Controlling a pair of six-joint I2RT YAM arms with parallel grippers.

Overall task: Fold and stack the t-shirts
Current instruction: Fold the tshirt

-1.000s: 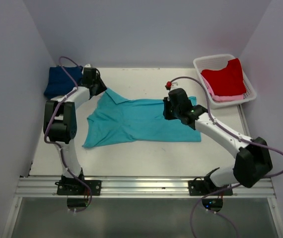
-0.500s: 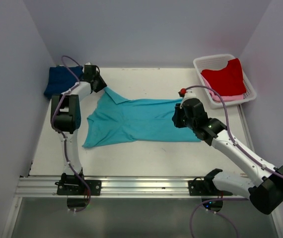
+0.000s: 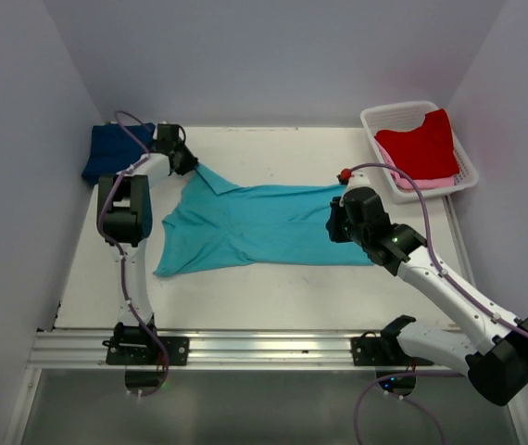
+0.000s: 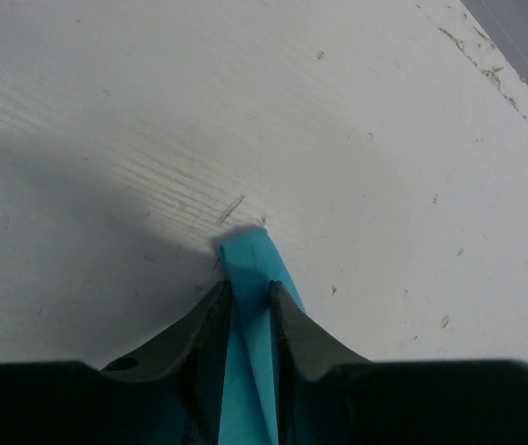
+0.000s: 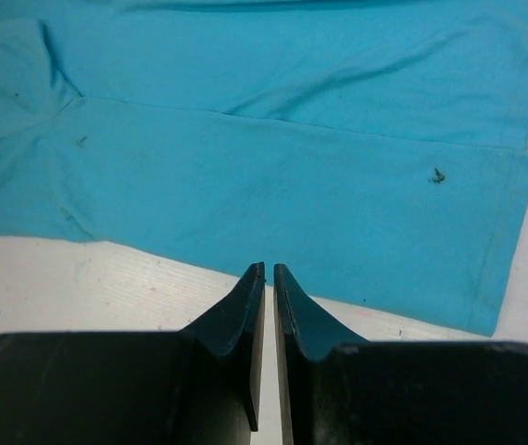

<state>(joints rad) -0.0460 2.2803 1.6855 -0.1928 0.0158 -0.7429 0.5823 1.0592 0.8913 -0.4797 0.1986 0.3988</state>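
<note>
Turquoise t-shirt [image 3: 264, 227] lay spread flat on the table [image 3: 273, 297]. Your left gripper [image 4: 245, 298] was pinched on that shirt's far-left corner, cloth showing between the fingers. Your right gripper [image 5: 269, 278] hung over the shirt's right end, fingers nearly together, gripping nothing. Left of the shirt lay the navy t-shirt [image 3: 111, 153]; right of it, the red t-shirt [image 3: 419, 144] lay atop the pink t-shirt [image 3: 417, 184] in the basket [image 3: 371, 119].

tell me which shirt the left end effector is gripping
The turquoise cloth t-shirt, pinched at its corner; navy shirt, red shirt and pink shirt lie elsewhere.
</note>
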